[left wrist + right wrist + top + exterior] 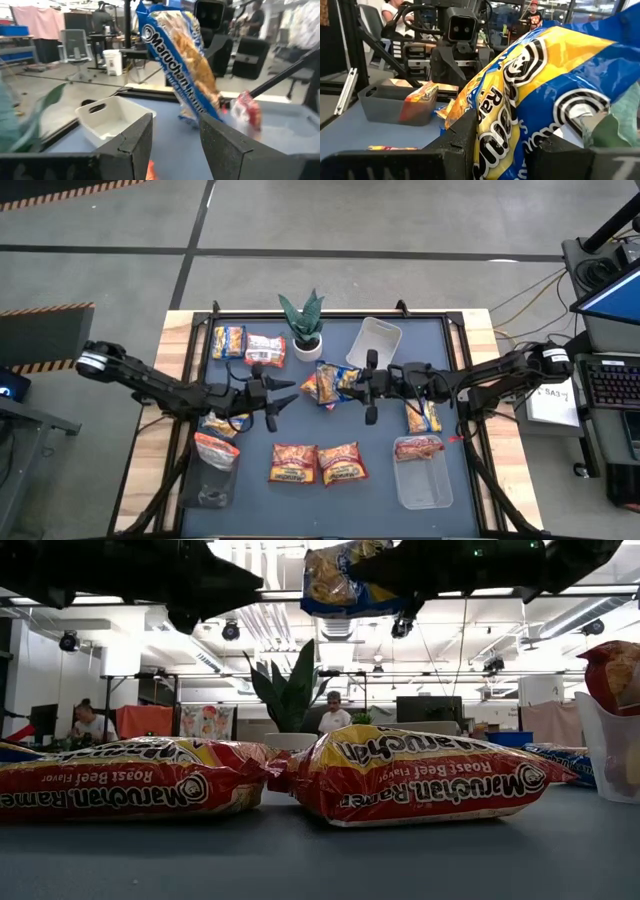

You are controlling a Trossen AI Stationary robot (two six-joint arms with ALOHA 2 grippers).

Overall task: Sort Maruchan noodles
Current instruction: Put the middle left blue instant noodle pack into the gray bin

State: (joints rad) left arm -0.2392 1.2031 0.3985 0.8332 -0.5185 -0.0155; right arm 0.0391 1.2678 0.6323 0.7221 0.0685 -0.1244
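Sorting part done, judged from layout
- right gripper [366,385]: closed on yellow-and-blue Maruchan packet [333,383], held aloft just beside potted plant [304,328]
- left gripper [282,397]: part-open, empty, near plant
- binned: one packet each in grey bin and front clear bin [421,476]
- unsorted: Roast Beef packets [317,463], several others loose

Low view: 2 red packets [130,780] [420,775] read, upside down, "Maruchan Ramen / Roast Beef Flavor"; blue-yellow packet [182,65] reads "Maruchan".

A yellow-and-blue noodle packet [535,85] sits clamped in the right gripper [505,150], filling the near view. Beyond it, a grey bin [380,102] on the worktop [350,132] holds an orange-red packet [418,100], the other arm [457,45] behind.
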